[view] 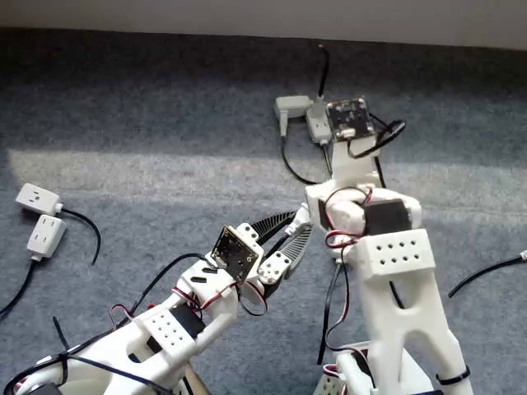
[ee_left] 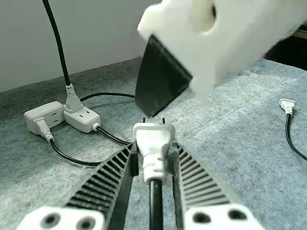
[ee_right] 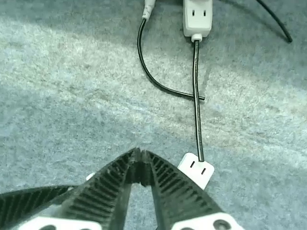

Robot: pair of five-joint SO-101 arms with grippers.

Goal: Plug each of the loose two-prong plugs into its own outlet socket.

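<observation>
My left gripper (ee_left: 153, 146) is shut on a white two-prong plug (ee_left: 152, 143), prongs pointing away from the wrist, its black cord running back between the fingers. From above, that gripper (view: 296, 224) sits mid-table against the right arm (view: 362, 214). My right gripper (ee_right: 140, 167) is shut with nothing in it, just above the carpet. Beside its tips lies a white socket (ee_right: 196, 170) with two slots facing up, touched by the end of a black cord from a white outlet block (ee_right: 196, 14). Another loose plug (ee_left: 287, 104) lies on the carpet farther off.
Two joined outlet blocks (ee_left: 60, 117) lie at the back, each with a plug in it. Two more white outlets (view: 41, 216) lie at the left edge with a cord. Black cords (view: 486, 276) trail over the grey carpet. The right arm's body (ee_left: 201, 52) hangs close over the held plug.
</observation>
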